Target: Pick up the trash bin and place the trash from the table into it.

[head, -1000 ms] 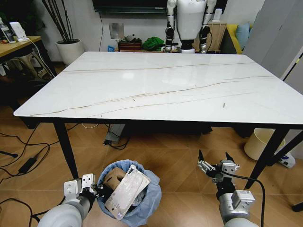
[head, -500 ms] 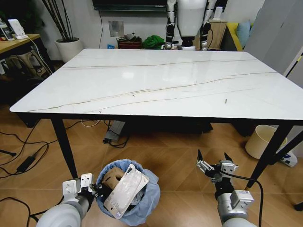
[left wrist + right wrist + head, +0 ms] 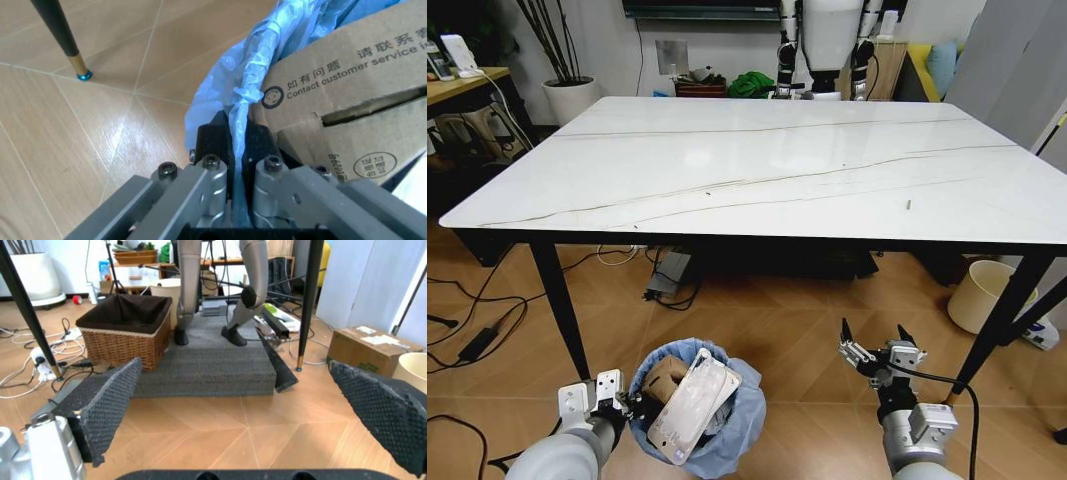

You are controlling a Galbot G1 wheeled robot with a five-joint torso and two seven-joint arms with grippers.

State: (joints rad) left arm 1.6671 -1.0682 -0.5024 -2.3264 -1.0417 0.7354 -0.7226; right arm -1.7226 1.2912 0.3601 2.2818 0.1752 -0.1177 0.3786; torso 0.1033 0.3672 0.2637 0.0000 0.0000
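Note:
The trash bin (image 3: 727, 440), lined with a crinkled blue bag (image 3: 267, 45), sits low in front of me on the wooden floor, nearer than the table's front edge. Inside it are a brown cardboard box (image 3: 667, 378) (image 3: 347, 85) and a flat whitish wrapper (image 3: 692, 405). My left gripper (image 3: 617, 402) (image 3: 239, 145) is shut on the bin's bagged rim at its left side. To the bin's right my right gripper (image 3: 875, 346) (image 3: 247, 410) hangs open with nothing between its fingers. The white marble table (image 3: 757, 150) carries just a tiny dark speck (image 3: 908, 204).
Black table legs (image 3: 557, 310) (image 3: 1002, 320) stand to either side ahead. A plain white bin (image 3: 982, 295) is under the table's right end, and cables (image 3: 477, 345) trail on the floor at left. A wicker basket (image 3: 127, 327) and grey platform (image 3: 207, 362) lie beyond.
The whole head view has shifted a little, so the camera moved. The left gripper stays shut on the bin's rim and the right stays open, both in about the same places.

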